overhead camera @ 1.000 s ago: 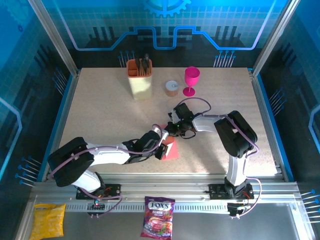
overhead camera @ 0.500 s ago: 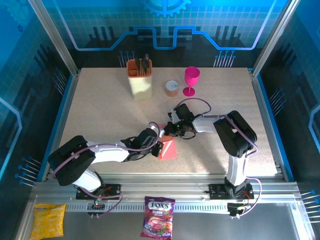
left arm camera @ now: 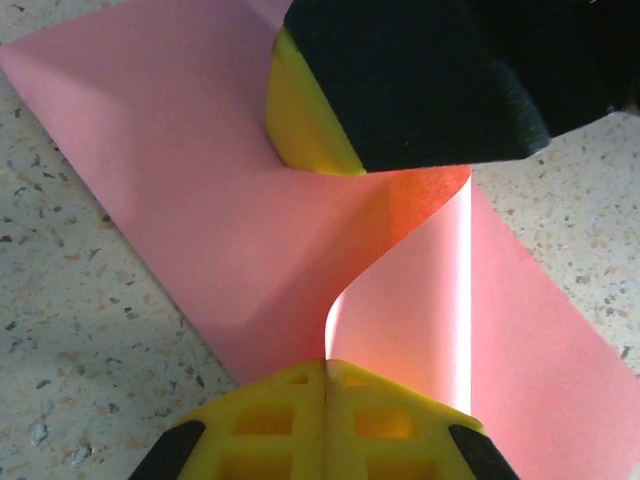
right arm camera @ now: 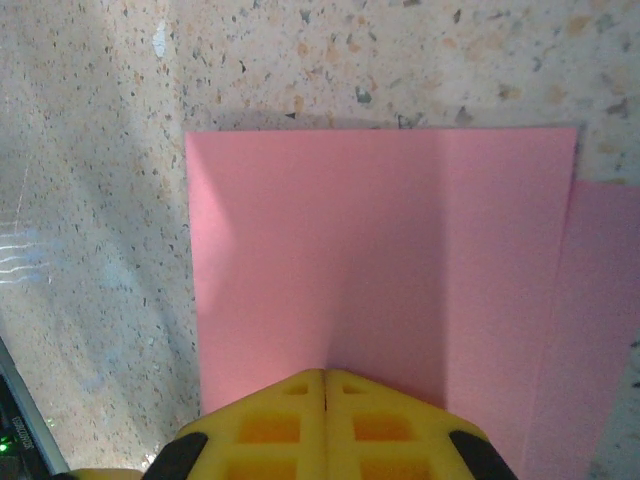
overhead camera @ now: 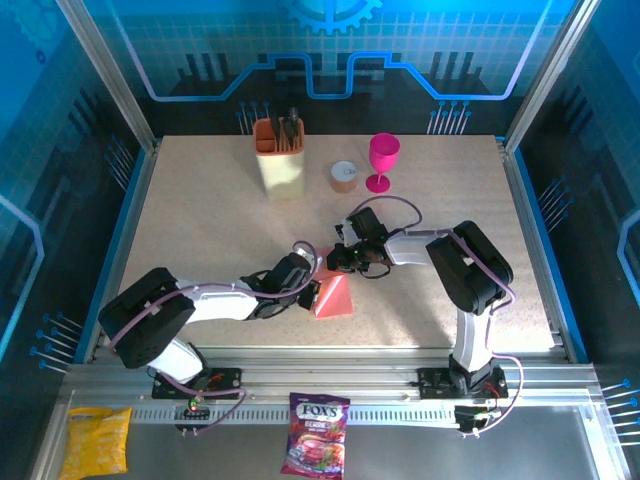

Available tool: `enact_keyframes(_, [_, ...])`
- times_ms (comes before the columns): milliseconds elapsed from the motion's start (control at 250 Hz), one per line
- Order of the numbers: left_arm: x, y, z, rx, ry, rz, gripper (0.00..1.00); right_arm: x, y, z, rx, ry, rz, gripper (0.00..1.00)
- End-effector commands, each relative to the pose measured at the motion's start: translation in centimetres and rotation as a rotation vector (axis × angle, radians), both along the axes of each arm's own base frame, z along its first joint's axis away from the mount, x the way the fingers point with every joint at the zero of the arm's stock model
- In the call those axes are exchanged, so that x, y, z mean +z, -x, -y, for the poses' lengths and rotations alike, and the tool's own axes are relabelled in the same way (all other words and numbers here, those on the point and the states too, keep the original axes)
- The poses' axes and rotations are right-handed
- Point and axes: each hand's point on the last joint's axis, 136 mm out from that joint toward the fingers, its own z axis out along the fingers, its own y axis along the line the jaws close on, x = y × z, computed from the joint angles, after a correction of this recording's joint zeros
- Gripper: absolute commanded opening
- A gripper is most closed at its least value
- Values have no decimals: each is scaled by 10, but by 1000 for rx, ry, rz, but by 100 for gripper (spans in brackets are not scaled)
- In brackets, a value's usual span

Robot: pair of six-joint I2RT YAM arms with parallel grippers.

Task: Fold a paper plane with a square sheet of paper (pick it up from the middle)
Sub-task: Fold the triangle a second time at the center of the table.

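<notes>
1. One square sheet of paper point(overhead camera: 336, 299), partly folded, lies at lower centre on the surface point(overhead camera: 200, 220).
2. Two grippers: the left gripper point(left arm camera: 325, 372) is closed, pinching the sheet's lifted curl; the right gripper point(right arm camera: 325, 382) is closed, tip on the sheet.

Magenta goblet point(overhead camera: 383, 158) w/ sm. tub point(overhead camera: 344, 176) beside; utensil holder point(overhead camera: 281, 160) (orange top); FOX'S bag point(overhead camera: 317, 447).

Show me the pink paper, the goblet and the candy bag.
paper point(overhead camera: 335, 300), top view, middle of its visible part
goblet point(overhead camera: 384, 151), top view, bowl
candy bag point(overhead camera: 317, 446), top view, centre of the pack
</notes>
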Motion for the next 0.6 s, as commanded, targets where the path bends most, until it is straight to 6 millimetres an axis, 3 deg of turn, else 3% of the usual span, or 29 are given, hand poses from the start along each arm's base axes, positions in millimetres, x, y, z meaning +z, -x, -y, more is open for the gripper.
enact_keyframes(0, [-2, -5, 0, -11, -22, 8, 0, -51, 26, 29, -34, 149, -126, 0])
enact_keyframes(172, [-5, -3, 4, -27, -17, -9, 0, -52, 26, 28, -36, 146, -131, 0])
enact_keyframes(328, [-14, 1, 3, -28, -20, -30, 0, -38, 19, 23, -34, 121, -113, 0])
enact_keyframes(499, [-23, 5, 0, -26, -28, -48, 0, 8, -2, 15, -46, 50, -32, 0])
enact_keyframes(595, [-27, 7, 0, -29, -29, -59, 0, 43, -10, 16, -67, 8, 39, 8])
